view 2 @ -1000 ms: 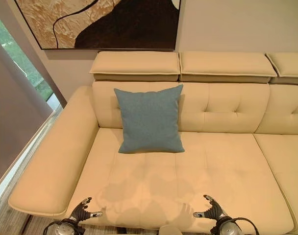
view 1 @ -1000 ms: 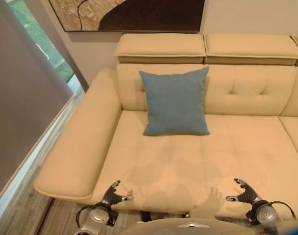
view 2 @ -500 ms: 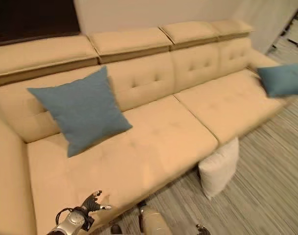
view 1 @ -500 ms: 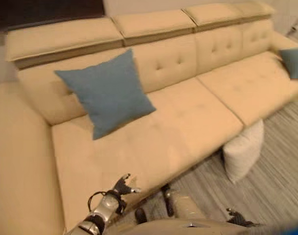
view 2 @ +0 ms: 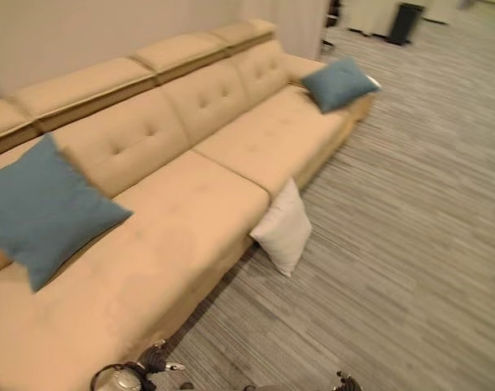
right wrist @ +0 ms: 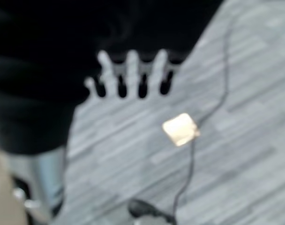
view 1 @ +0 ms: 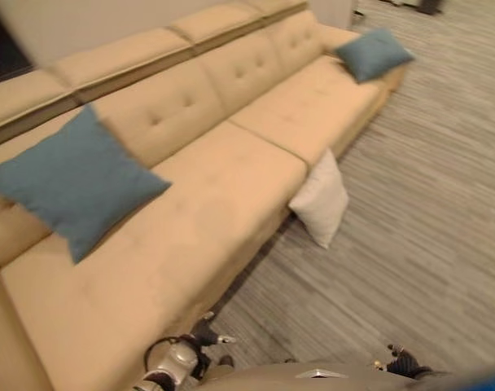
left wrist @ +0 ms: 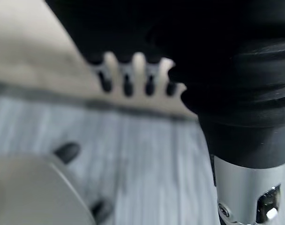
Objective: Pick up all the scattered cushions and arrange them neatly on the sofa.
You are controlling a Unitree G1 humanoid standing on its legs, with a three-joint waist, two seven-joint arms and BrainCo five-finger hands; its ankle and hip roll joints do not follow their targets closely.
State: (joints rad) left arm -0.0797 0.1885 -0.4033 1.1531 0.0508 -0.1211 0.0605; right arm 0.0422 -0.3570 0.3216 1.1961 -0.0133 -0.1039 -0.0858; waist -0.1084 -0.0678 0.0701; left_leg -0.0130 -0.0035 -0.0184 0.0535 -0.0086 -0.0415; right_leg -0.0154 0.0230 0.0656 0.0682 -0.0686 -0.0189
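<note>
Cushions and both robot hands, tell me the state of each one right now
near blue cushion: on the sofa, leaning against the backrest
far blue cushion: lying at the sofa's far end
white cushion: on the floor, leaning against the sofa front
left hand: open, empty
right hand: open, empty

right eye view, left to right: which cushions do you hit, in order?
blue cushion on the near sofa seat → white cushion on the floor against the sofa front → blue cushion at the sofa's far end

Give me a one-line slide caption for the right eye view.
White cushion on the floor against the sofa; two blue cushions on it.
</note>
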